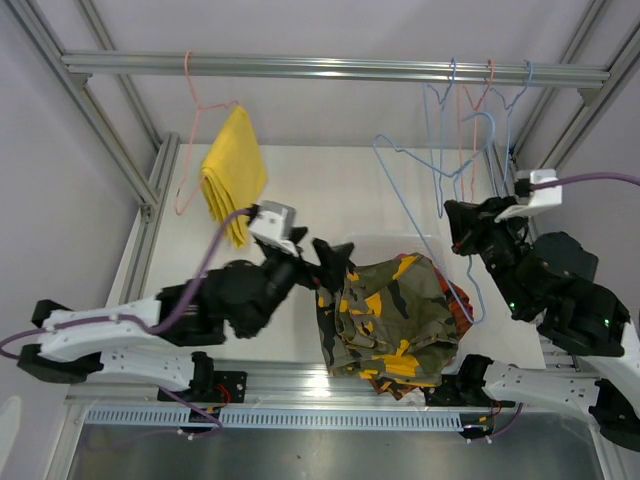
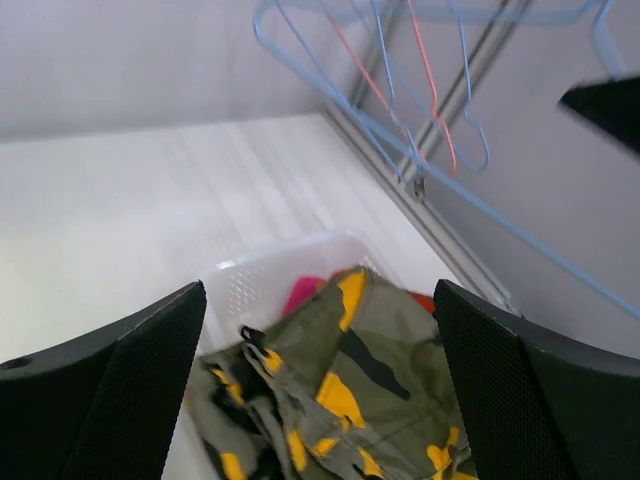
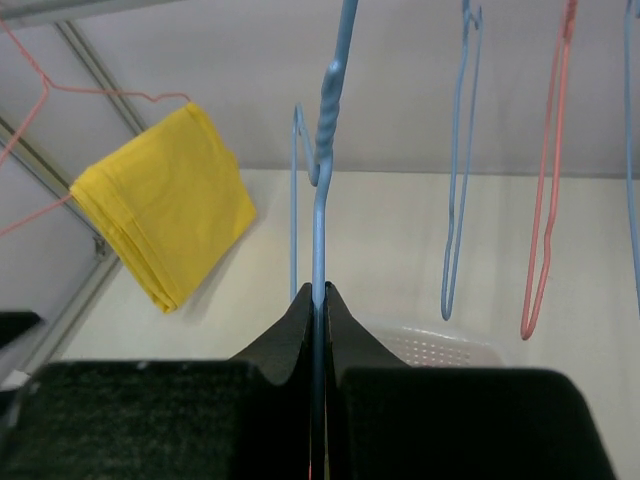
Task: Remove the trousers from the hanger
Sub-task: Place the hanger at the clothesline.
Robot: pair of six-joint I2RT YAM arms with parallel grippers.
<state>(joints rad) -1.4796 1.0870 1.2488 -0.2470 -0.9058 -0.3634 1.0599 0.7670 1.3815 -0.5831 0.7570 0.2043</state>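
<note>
Yellow trousers [image 1: 233,172]: plain, folded flat, draped over the pink hanger [image 1: 190,130] at the rail's left end; long axis hangs downward, loose end toward the tabletop [image 1: 330,190].
Left fingers [image 2: 130,380]: spread wide and released, above the olive camouflage trousers [image 1: 385,310], which lie crumpled on the basket [image 2: 270,275].
Right fingers [image 3: 290,330]: clenched on the blue hanger [image 3: 320,220] wire.

The olive-yellow camouflage trousers [image 1: 385,310] cover most of the white basket [image 2: 262,275]; only its far rim shows. Beneath them, the magenta-pink trousers [image 2: 303,295] and an orange garment [image 1: 462,312] show as slivers. The blue hanger [image 3: 320,190] wire vanishes between the right gripper [image 3: 318,300] fingers.
</note>
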